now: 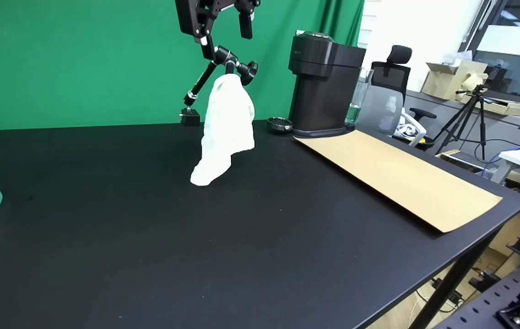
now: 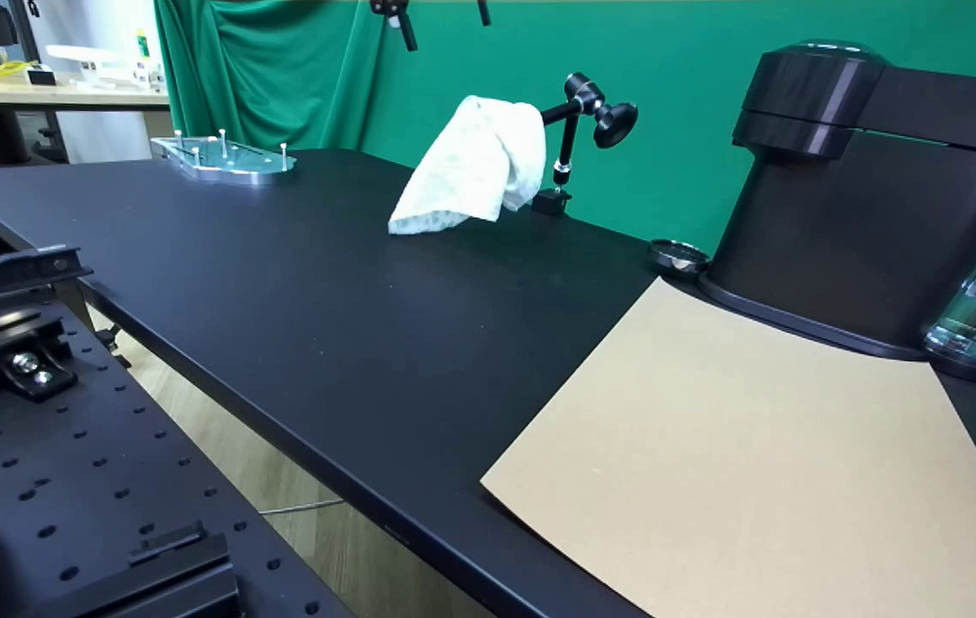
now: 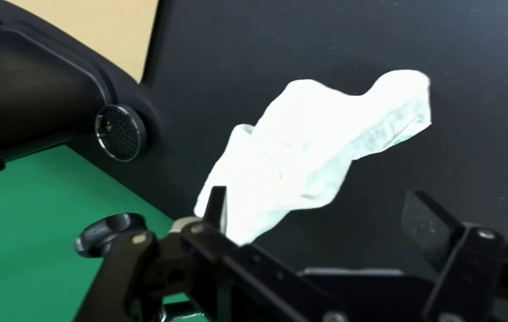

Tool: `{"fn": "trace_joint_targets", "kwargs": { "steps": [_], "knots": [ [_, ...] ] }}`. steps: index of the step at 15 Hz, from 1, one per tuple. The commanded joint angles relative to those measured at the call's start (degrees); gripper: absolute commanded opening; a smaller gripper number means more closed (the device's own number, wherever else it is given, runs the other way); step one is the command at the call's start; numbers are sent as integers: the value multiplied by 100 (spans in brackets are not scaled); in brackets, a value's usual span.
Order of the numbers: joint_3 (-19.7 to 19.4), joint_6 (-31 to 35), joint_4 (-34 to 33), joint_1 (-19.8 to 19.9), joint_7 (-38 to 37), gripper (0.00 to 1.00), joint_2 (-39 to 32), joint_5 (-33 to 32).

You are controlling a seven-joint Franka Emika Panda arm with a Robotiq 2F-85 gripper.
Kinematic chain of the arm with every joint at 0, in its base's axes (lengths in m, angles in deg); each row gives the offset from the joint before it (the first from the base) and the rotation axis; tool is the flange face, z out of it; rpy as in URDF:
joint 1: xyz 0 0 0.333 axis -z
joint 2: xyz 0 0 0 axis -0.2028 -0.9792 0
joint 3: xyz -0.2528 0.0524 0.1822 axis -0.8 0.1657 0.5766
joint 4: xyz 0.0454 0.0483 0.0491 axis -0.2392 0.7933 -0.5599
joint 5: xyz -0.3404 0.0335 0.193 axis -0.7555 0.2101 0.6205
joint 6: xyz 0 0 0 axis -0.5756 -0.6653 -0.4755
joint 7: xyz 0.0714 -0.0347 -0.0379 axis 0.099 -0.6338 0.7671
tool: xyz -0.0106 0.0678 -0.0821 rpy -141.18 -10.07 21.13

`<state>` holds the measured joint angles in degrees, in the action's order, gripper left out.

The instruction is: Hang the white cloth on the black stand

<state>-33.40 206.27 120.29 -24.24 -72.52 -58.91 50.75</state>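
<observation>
The white cloth (image 1: 227, 123) hangs draped over an arm of the black stand (image 1: 205, 77), its lower end spreading down towards the black table. The cloth (image 2: 475, 167) and stand (image 2: 567, 142) also show in an exterior view from another side. In the wrist view the cloth (image 3: 298, 143) lies below the jaws, and the stand's knob (image 3: 111, 232) shows at the lower left. My gripper (image 1: 227, 42) is open and empty above the stand and cloth, apart from them. Its fingers show wide apart in the wrist view (image 3: 316, 194). The stand's arm under the cloth is hidden.
A black coffee machine (image 1: 321, 87) stands right of the stand, with a small round drip cup (image 1: 280, 124) beside it. A tan sheet (image 1: 401, 178) lies along the table edge. A clear plate with pegs (image 2: 230, 163) sits at the table's far end. A green curtain hangs behind.
</observation>
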Motion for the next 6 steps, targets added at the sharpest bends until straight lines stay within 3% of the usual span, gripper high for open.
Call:
{"fn": "trace_joint_targets", "kwargs": {
  "steps": [1, 6],
  "knots": [
    [154, 194, 723, -9, 692, 100, 608, 962],
    [180, -148, 1188, 8, 1603, 100, 926, 2060]
  ]
}}
